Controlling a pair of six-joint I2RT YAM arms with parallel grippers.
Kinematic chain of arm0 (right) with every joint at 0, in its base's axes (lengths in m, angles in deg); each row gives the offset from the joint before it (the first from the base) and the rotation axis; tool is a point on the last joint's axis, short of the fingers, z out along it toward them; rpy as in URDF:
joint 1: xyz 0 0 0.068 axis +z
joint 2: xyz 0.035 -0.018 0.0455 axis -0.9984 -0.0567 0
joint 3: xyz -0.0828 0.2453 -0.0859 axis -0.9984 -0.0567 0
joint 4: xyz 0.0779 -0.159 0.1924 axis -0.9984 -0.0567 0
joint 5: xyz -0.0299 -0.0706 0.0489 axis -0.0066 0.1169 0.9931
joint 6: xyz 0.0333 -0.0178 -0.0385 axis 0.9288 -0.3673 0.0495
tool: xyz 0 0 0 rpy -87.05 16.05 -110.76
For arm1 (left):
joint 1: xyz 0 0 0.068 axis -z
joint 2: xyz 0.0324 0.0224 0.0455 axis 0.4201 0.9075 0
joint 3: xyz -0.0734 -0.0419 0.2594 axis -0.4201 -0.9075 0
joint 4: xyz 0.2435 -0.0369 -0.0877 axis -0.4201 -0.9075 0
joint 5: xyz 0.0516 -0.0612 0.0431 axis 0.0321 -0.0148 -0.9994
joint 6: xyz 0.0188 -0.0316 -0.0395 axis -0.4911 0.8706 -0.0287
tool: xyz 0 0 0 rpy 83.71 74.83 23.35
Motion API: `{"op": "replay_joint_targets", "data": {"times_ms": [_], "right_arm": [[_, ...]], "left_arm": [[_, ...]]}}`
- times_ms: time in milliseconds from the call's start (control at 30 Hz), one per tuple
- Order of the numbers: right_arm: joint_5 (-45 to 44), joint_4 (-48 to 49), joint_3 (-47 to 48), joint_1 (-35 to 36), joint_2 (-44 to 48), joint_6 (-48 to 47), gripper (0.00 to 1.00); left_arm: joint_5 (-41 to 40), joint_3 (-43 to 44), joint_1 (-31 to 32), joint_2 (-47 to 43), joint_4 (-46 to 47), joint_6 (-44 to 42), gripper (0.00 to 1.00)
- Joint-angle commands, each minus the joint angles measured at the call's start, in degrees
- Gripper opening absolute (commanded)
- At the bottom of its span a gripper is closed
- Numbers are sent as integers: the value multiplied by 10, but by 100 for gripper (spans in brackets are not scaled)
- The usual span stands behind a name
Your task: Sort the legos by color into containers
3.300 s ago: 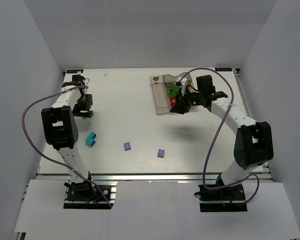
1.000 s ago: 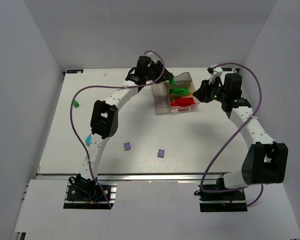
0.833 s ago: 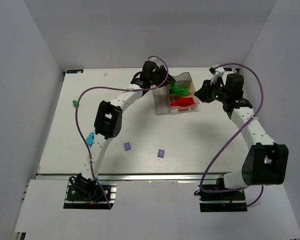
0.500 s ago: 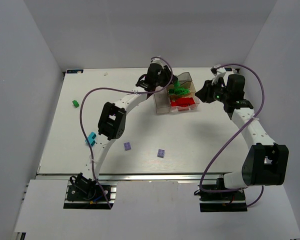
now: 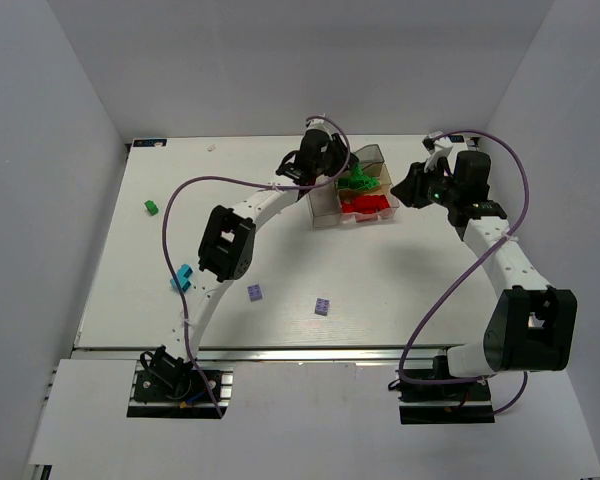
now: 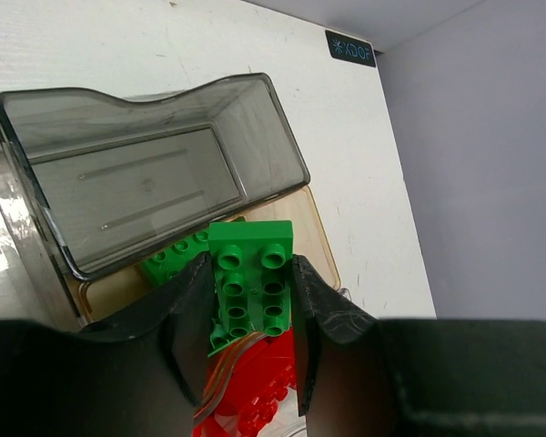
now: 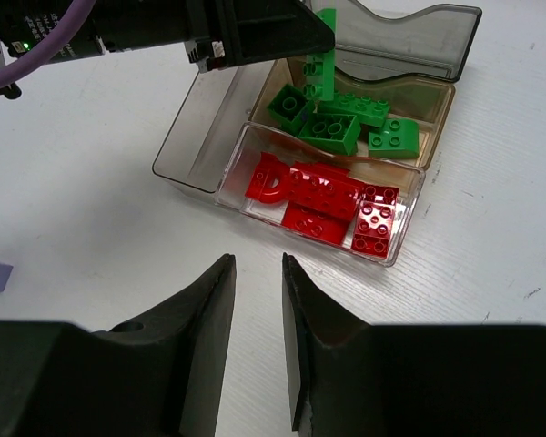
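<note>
**Left end effector**: closed on one green brick, pinched by its sides between both fingers, broad face toward my wrist camera. I hold it above the containers, over the tan-bottomed green compartment, which already has several green bricks in it. Holding the brick high and clear of the walls lets it drop in without catching a rim. It has not been let go. It hangs upright, so I judge it may tip onto the pile rather than land flat, which is acceptable.

**Right end effector**: fingers slightly parted, nothing between them. It hangs beside the block, apart from it, looking down on the red compartment. I presume it is held off so the two arms do not meet over one bin.

**Outstanding on the table**: two lilac bricks, teal bricks and a small green brick, all well apart from the containers. The long narrow compartment looks empty.

**Judgement:** red and green are largely sorted. Lilac and teal are not yet started.
</note>
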Motion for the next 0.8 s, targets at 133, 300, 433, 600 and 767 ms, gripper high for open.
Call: {"op": "replay_joint_targets", "data": {"times_ms": [133, 300, 433, 600, 767], "right_arm": [[12, 21, -2, -3, 11, 6, 34], [11, 21, -3, -2, 13, 6, 34], [11, 21, -4, -4, 15, 6, 34], [12, 21, -7, -3, 19, 4, 35], [15, 21, -11, -4, 24, -6, 36]], "left_arm": [[9, 19, 6, 3, -12, 0, 44], [8, 20, 12, 3, -20, 2, 51], [6, 20, 12, 1, -20, 1, 56], [6, 21, 12, -6, -15, -1, 58], [-8, 25, 12, -46, 5, -25, 56]]}}
